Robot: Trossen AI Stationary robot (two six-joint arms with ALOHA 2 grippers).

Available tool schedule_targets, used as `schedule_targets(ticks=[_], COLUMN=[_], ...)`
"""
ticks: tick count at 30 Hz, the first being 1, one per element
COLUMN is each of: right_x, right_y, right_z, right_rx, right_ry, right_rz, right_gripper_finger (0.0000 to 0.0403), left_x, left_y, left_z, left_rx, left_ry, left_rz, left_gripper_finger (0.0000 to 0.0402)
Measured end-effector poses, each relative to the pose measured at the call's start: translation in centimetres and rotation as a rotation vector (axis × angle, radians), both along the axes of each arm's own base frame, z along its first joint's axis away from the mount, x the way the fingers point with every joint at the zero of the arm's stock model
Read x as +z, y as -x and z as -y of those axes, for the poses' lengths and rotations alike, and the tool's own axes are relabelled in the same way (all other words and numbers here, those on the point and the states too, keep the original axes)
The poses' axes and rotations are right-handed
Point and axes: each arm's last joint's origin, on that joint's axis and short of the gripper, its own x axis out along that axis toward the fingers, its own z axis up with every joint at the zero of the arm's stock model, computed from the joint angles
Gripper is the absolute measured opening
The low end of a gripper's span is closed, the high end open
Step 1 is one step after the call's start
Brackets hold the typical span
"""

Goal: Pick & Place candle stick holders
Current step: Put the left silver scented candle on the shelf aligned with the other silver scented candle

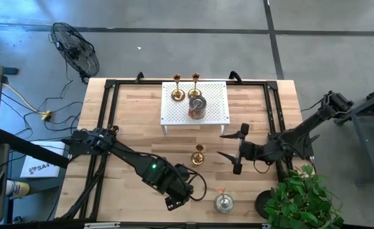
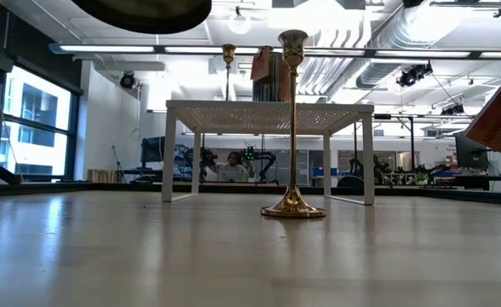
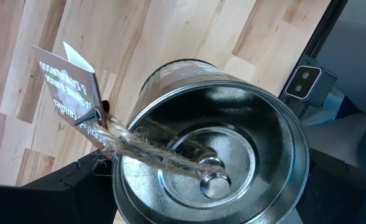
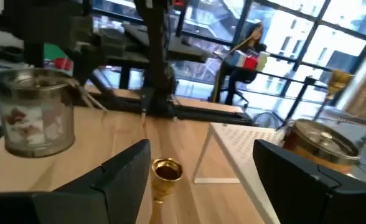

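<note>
Right fingers (image 1: 228,144) open, near upright gold holder (image 1: 198,154) on worktop (image 1: 130,121). Left fingers (image 1: 194,186) spread around silver tin (image 3: 211,149).

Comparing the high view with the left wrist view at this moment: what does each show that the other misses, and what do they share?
Only the high view shows the white perforated rack carrying two slim gold candle holders and a squat round one, a third gold holder standing on the wooden table, and the open right gripper beside it. Only the left wrist view shows the silvery tin's knobbed lid, its twine and paper tag. Both show the wooden table and the left gripper.
</note>
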Motion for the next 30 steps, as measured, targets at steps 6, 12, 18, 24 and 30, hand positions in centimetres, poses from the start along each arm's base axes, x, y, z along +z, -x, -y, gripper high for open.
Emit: schedule_targets(ticks=[6, 12, 18, 24, 30], right_x=[0.6, 1.1, 1.9, 1.4, 1.5], right_y=[0.3, -0.5, -0.9, -0.8, -0.8], right_z=[-0.2, 0.0, -0.8, -1.1, -1.4], right_rx=[-0.136, -0.005, 0.189, 0.284, 0.421], right_ry=[0.03, -0.104, -0.09, -0.059, -0.081], right_rz=[-0.103, -0.204, -0.139, -0.193, -0.2], right_gripper_finger=[0.0279, 0.0279, 0.0279, 0.0279, 0.028], left_x=[0.0, 0.0, 0.0, 0.0, 0.0], left_y=[0.0, 0.0, 0.0, 0.0, 0.0], left_z=[0.0, 0.0, 0.0, 0.0, 0.0], left_rx=[-0.001, -0.003, -0.005, -0.005, -0.005], left_ry=[0.003, 0.008, 0.004, 0.004, 0.004], left_rz=[-0.001, -0.005, -0.002, -0.002, -0.003], left_gripper_finger=[0.0359, 0.0359, 0.0359, 0.0359, 0.0359])
